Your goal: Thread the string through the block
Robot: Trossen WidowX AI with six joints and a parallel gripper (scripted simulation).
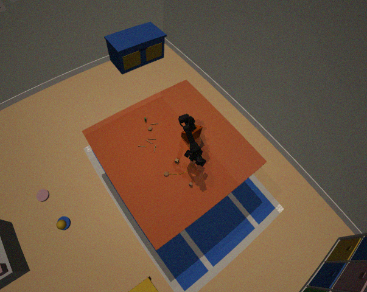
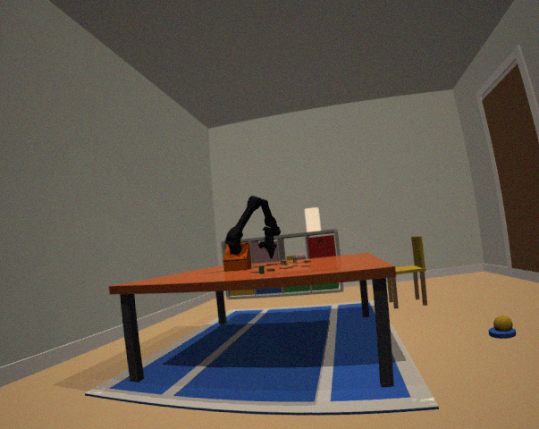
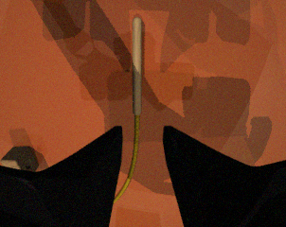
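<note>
The thin wooden stick lies on the orange table, pointing away from my fingers, just beyond their tips. Its yellow string runs back between the fingers to the round wooden button. My gripper is low over the table with its fingers part open. They straddle the string and do not touch it. The small wooden block stands to the left of the gripper in the top view.
Several loose sticks and a small round piece lie further left. A green piece stands beyond them. Another small object lies near the gripper. The orange robot base is behind the arm.
</note>
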